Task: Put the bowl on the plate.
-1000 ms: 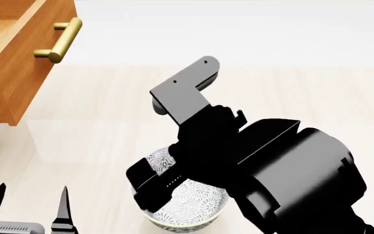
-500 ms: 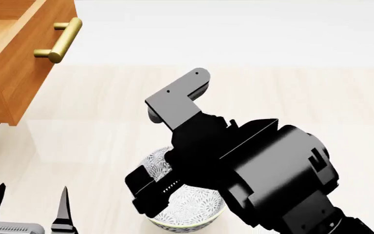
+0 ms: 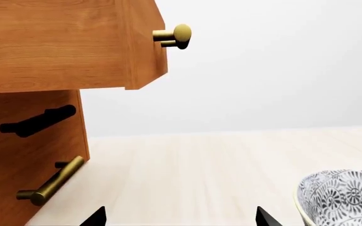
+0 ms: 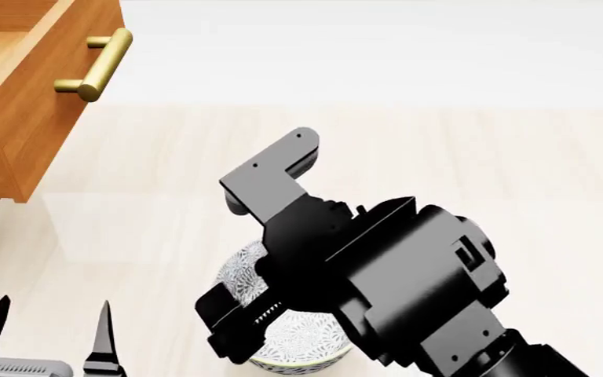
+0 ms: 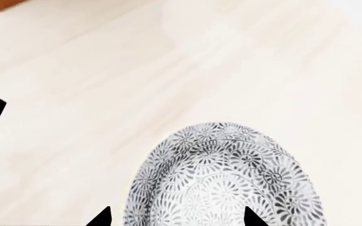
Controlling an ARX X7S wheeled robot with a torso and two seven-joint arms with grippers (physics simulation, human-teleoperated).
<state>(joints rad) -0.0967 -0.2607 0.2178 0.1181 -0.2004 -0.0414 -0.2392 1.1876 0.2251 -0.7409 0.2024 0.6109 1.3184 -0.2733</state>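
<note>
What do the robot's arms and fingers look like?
The right arm is all matt black: a fat round body, boxy wrist blocks and a flat L-shaped bracket with two tiny pale dots. The left gripper has thin, pointed black fingers like spikes on a ribbed grey base. The right gripper's fingers show only as dark pointed tips. No cables or lettering show.

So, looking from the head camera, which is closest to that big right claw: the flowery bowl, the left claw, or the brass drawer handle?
1. The bowl, directly under the right gripper.
2. The left gripper, open, at the lower left edge.
3. The brass drawer handle, far off at the upper left.
</note>
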